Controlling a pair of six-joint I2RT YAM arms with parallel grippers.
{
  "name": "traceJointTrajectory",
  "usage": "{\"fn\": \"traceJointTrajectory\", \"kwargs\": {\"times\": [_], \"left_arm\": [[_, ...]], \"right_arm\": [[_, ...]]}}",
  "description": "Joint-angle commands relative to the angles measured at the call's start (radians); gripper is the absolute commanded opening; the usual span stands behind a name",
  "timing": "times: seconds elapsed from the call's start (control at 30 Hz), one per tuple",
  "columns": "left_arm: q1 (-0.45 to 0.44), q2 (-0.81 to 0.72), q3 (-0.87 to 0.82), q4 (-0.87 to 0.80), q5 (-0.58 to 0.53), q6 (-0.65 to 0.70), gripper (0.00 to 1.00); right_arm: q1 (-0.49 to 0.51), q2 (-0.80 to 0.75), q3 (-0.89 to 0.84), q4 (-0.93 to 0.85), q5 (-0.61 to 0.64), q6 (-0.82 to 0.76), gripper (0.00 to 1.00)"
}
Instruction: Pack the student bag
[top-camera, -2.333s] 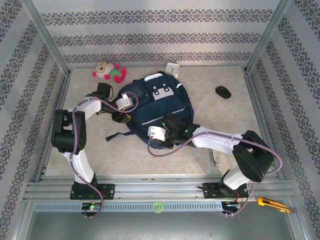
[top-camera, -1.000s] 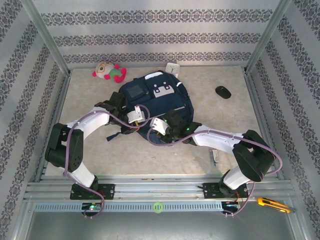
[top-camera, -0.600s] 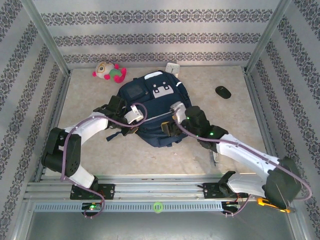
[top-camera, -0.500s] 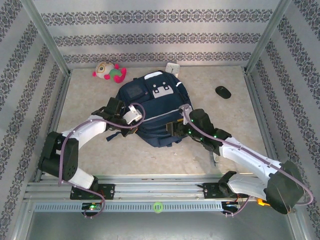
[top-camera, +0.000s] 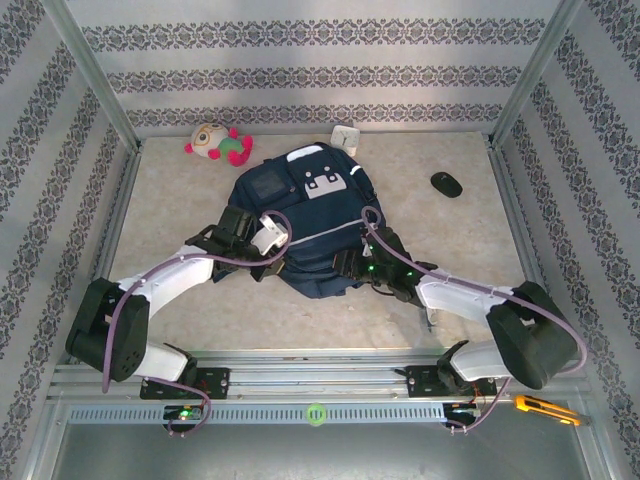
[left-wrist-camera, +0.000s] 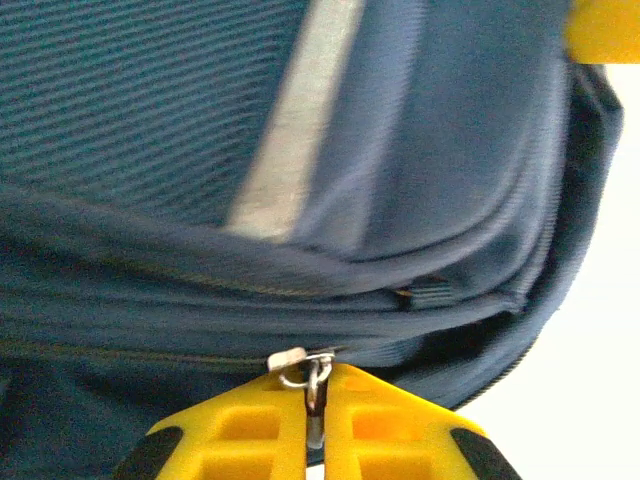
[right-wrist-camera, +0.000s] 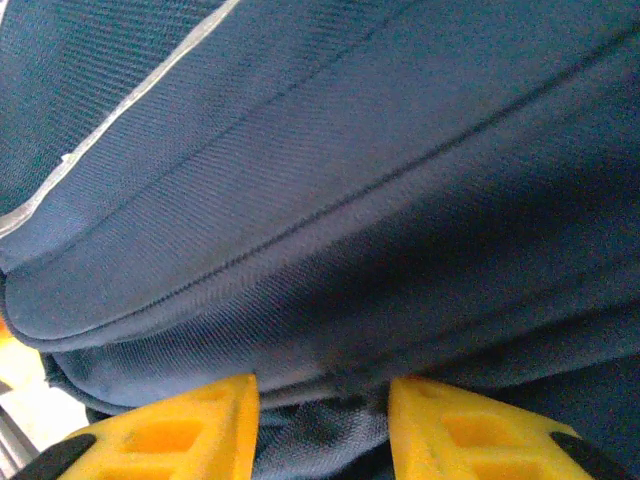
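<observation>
The bag (top-camera: 305, 215) lies flat on the desk (top-camera: 470, 240), front face up, in the middle and reaching toward the far edge; its top points to the far edge and its base to the near one. It is navy blue and rounded in outline; a white patch (top-camera: 322, 185) with dark slots sits on the upper front, a square pocket (top-camera: 265, 183) lies to the patch's left, a white trim (top-camera: 305, 152) edges the top, and a thin pale stripe (top-camera: 330, 232) crosses the lower front. Up close the cloth is a fine ribbed weave with stitched seams, and the stripe reads pale grey. A zip line runs along the base.

The left gripper (left-wrist-camera: 318, 378) is at the bag's near-left edge; its yellow fingers (left-wrist-camera: 250, 420) are pressed together on the metal zip pull (left-wrist-camera: 315, 395), which stands between the tips, the slider just above them. The right gripper (right-wrist-camera: 322, 395) is at the near-right edge; its fingers (right-wrist-camera: 200, 420) stand partly apart with a ridge of bag cloth in the gap; whether they pinch it I cannot tell.

A plush toy (top-camera: 218, 143) lies near the far-left corner; a small white box (top-camera: 346, 135) stands at the far edge, just beyond the bag's top; a dark mouse (top-camera: 446, 183) lies toward the far-right corner, well apart from the bag.
</observation>
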Motion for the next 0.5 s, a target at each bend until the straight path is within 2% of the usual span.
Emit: {"fn": "traceJointTrajectory", "kwargs": {"times": [0.0, 0.17, 0.3, 0.47], "left_arm": [[-0.076, 0.013, 0.022, 0.025, 0.077, -0.039, 0.12], [-0.164, 0.036, 0.036, 0.049, 0.112, -0.092, 0.17], [-0.216, 0.04, 0.026, 0.18, 0.128, -0.193, 0.18], [-0.243, 0.055, 0.038, 0.293, 0.106, -0.274, 0.3]], "right_arm": [[0.001, 0.026, 0.009, 0.174, -0.036, 0.052, 0.34], [-0.001, 0.045, 0.06, 0.198, -0.002, 0.027, 0.28], [-0.016, 0.083, 0.094, 0.224, -0.02, 0.023, 0.25], [-0.018, 0.088, 0.107, 0.23, -0.044, 0.018, 0.27]]}}
